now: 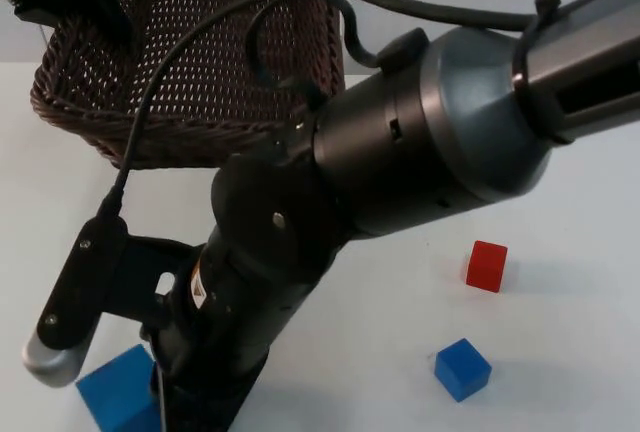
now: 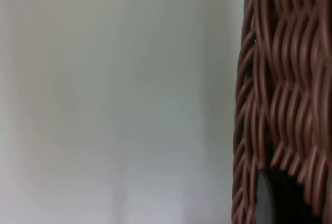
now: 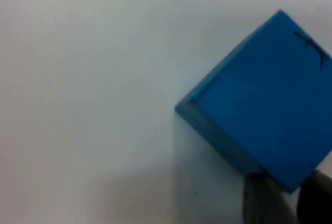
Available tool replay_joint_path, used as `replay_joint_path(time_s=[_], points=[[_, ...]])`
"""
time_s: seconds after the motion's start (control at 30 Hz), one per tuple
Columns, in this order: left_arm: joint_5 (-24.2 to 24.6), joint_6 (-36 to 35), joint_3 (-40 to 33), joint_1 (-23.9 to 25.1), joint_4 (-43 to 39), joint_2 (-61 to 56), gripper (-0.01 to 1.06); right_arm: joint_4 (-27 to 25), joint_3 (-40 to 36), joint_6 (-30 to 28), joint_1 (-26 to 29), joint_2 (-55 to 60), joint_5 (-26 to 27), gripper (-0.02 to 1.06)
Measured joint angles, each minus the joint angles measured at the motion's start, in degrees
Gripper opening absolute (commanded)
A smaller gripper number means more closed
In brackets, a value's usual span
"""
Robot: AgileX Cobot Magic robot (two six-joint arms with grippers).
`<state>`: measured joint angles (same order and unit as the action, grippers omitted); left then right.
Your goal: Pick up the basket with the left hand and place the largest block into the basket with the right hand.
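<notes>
Three blocks lay on your white worktop (image 1: 560,162): a large blue block (image 1: 115,392) at the near left, a small blue block (image 1: 462,368) at the near right, and a small red block (image 1: 487,265) just beyond it. Your right arm reached across the scene and down to the large blue block, so the right gripper (image 3: 282,198) sat right at that block (image 3: 264,99), with a fingertip touching or just beside its near corner; whether those jaws were wide, narrow or already closing, you could not tell from here. The wicker basket (image 1: 190,52) was at the far left, and it appeared to be raised off the worktop, though that was hard to judge. The left wrist view had the basket's woven wall (image 2: 282,94) close against the left gripper (image 2: 280,203), which suggested a hold on the rim, but the state of those jaws could not be told either. In the right wrist view the block sat turned corner-on to the fingers. If you closed on it that way, the jaws could meet edges instead of flat faces, and the block might twist, skid across the smooth worktop or pop free on the lift. Your right arm also passed close in front of the basket, so a steep rise risked knocking the wicker and shaking the left hold. The basket hung well apart from the block, so the carry needed care.
</notes>
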<state>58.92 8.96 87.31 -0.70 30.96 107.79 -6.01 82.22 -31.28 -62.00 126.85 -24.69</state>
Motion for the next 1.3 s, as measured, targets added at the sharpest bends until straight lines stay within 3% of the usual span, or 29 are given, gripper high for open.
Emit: replay_joint_path(time_s=[0.2, 0.3, 0.4, 0.43, 0.57, 0.6, 0.67, 0.83, 1.3], points=[[0.0, 0.0, 0.0, 0.0, 0.0, 0.0, 0.0, 0.0, 0.0, -0.1, 0.0, 0.1, -2.0, 0.0], [0.0, 0.0, 0.0, 0.0, 0.0, 0.0, 0.0, -1.1, 0.0, -0.1, 0.0, 0.1, -2.5, 0.06], [0.0, 0.0, 0.0, 0.0, 0.0, 0.0, 0.0, -3.2, 0.0, -0.1, 0.0, 0.1, -3.0, 0.31], [0.0, 0.0, 0.0, 0.0, 0.0, 0.0, 0.0, -4.1, 0.0, -0.1, 0.0, 0.1, -3.4, 0.31], [-0.1, 0.0, 0.0, 0.0, 0.0, 0.0, 0.0, -5.9, 0.0, -0.2, 0.0, 0.1, -4.4, 0.86], [-0.1, -0.1, 0.0, 0.0, 0.0, 0.0, 0.0, -6.5, 0.0, -0.2, 0.0, 0.1, -4.6, 0.86], [-0.1, -0.2, 0.0, 0.0, 0.0, 0.0, 0.0, -7.1, 0.0, -0.2, 0.0, 0.1, -5.0, 0.97], [-0.1, -0.2, 0.0, 0.0, 0.0, 0.0, 0.0, -7.5, 0.0, -0.2, -0.1, 0.0, -5.7, 0.91], [-0.4, -1.0, 0.1, 0.0, 0.8, 0.0, 0.0, -10.7, 2.8, 1.3, -0.1, -0.6, -5.0, 0.91]])
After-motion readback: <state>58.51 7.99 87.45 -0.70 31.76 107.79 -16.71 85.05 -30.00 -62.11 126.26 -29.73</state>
